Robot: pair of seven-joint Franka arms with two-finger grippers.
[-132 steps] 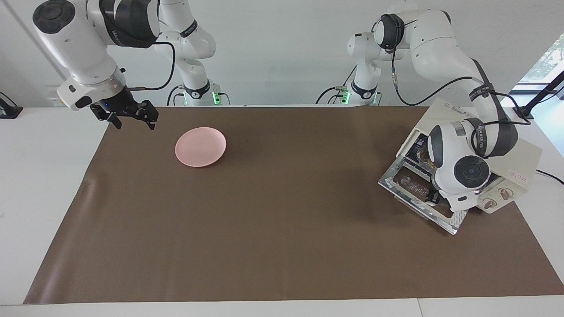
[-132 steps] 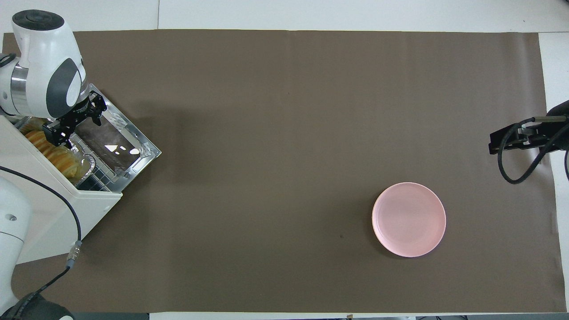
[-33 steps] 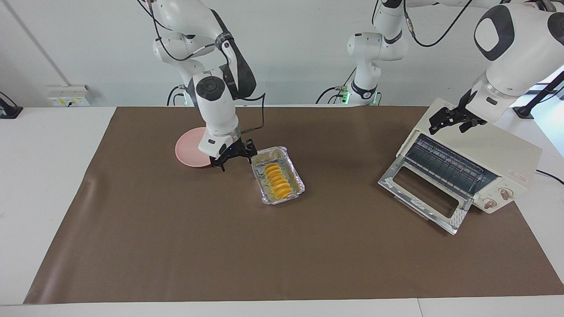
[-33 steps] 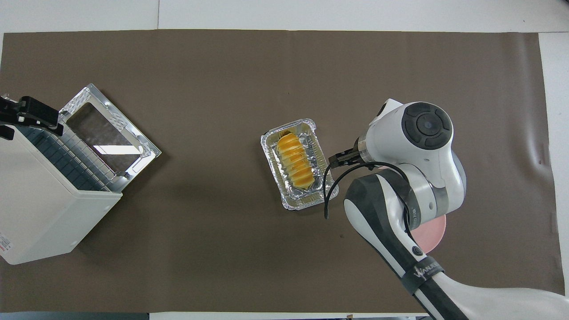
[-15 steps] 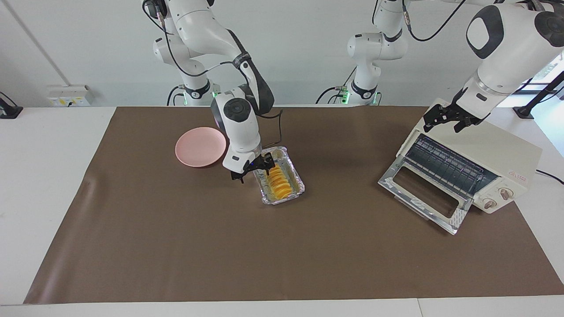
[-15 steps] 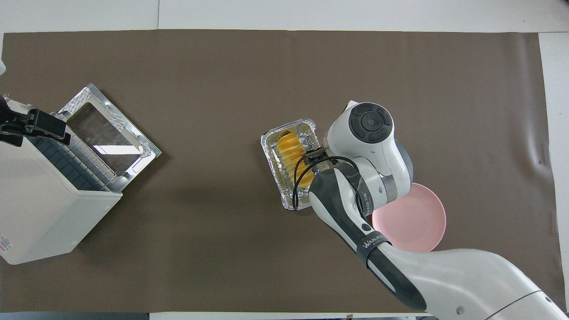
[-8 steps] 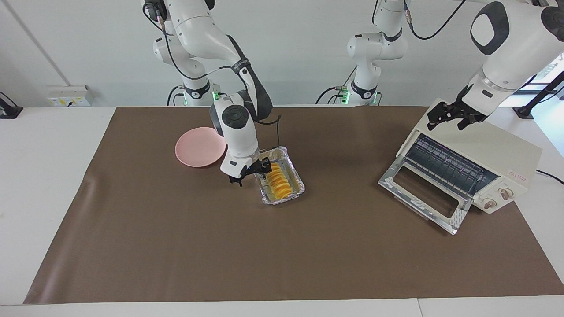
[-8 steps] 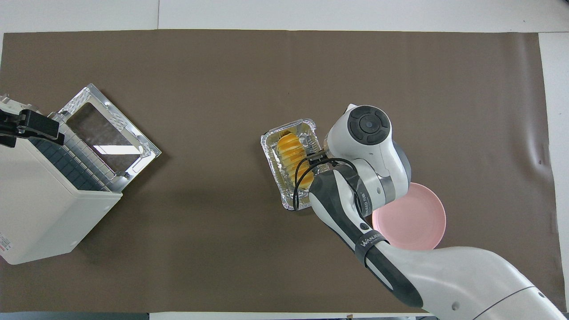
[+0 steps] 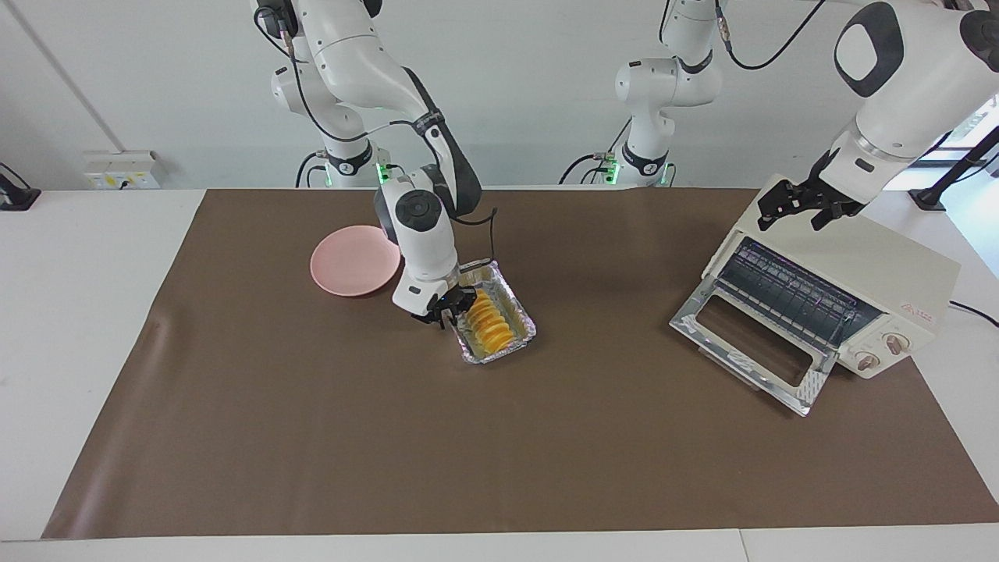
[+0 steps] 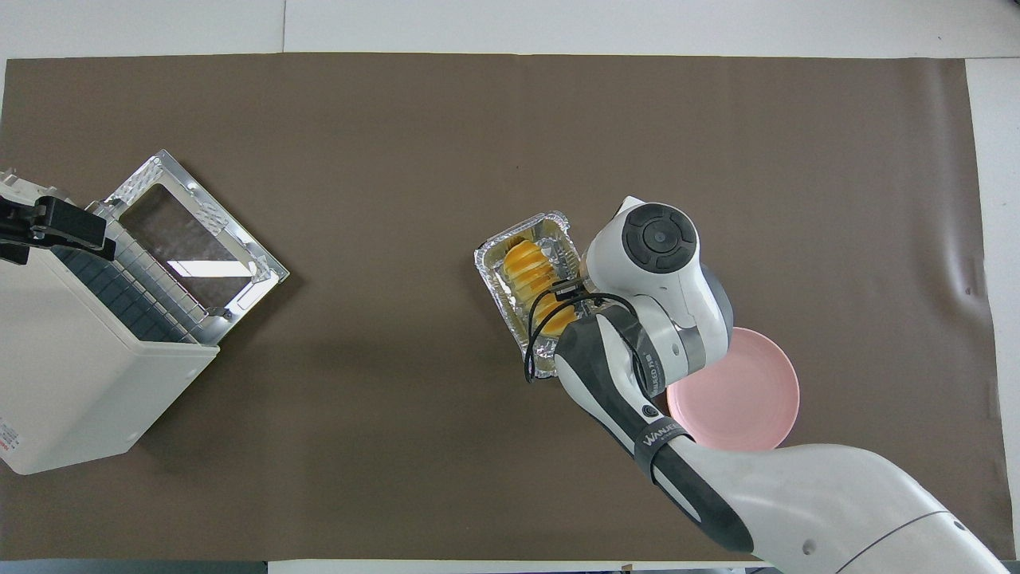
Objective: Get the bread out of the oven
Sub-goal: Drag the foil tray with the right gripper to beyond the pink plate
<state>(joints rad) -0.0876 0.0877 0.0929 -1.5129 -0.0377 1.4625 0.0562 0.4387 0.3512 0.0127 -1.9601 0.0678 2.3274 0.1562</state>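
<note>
Count: one bread [image 9: 488,323], one foil tray [image 9: 524,332], one pink plate [image 9: 350,261], one oven [image 9: 874,293], two arms, one brown mat [image 9: 499,437] on the white desk [image 9: 78,312].

The bread, a ridged golden-yellow loaf, lies inside the crinkled silver foil tray, out of the oven, near the middle of the mat. The tray is rectangular with a rolled rim. The plate is round, smooth and shallow; it sits beside the tray, toward the right arm's end of the desk and a little nearer to the robots.

The oven is a cream-white box at the left arm's end. Its silver-framed glass door [image 9: 749,347] hangs dropped down, exposing the wire rack [image 9: 788,293]. Two round knobs [image 9: 880,353] show on its front panel.

The right tool [image 9: 443,311] is low at the tray's long rim on the plate's side; its fingers appear drawn in at that rim, but whether they grip the foil cannot be told.

The left tool [image 9: 804,209] hovers over the oven's top edge, fingers spread and holding nothing.
</note>
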